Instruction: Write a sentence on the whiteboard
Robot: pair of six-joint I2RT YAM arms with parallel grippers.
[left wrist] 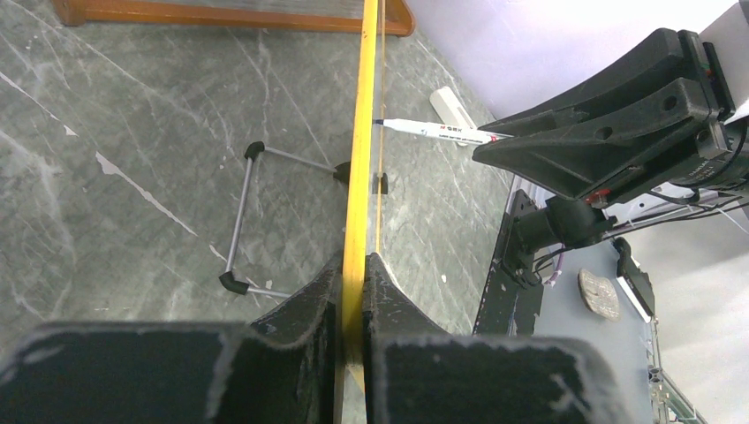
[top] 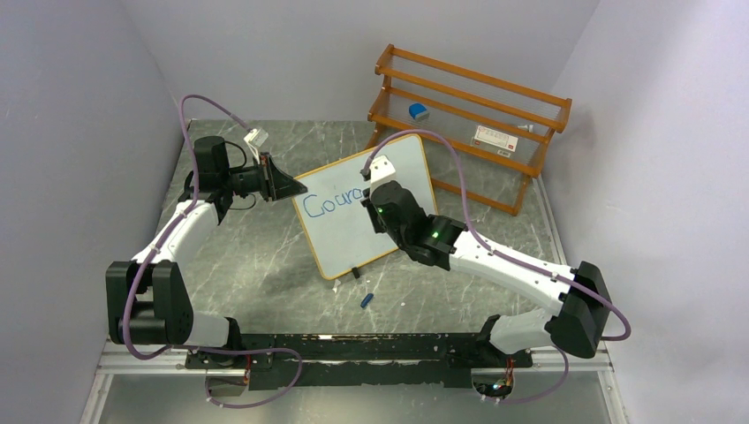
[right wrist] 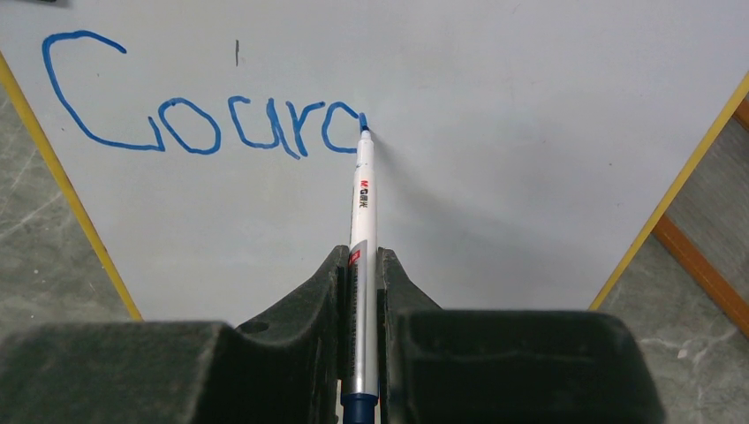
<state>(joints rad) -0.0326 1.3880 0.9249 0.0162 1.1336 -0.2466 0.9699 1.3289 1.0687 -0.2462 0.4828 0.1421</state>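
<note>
The whiteboard [top: 371, 221] stands tilted on the table, framed in yellow. My left gripper [top: 296, 187] is shut on its left edge; in the left wrist view the yellow frame edge [left wrist: 360, 159] runs between my closed fingers [left wrist: 353, 281]. My right gripper [top: 378, 187] is shut on a white marker [right wrist: 361, 221] with a blue tip. The tip touches the board at the end of the blue letters "Coura" [right wrist: 203, 119], the sentence's only visible part, also seen from above [top: 331, 202]. The marker also shows in the left wrist view [left wrist: 442, 132].
An orange wooden rack [top: 468, 119] stands behind the board, holding a blue eraser [top: 418, 111] and a white box [top: 495, 139]. A blue marker cap [top: 366, 300] lies on the table in front of the board. The board's wire stand [left wrist: 252, 221] rests behind it.
</note>
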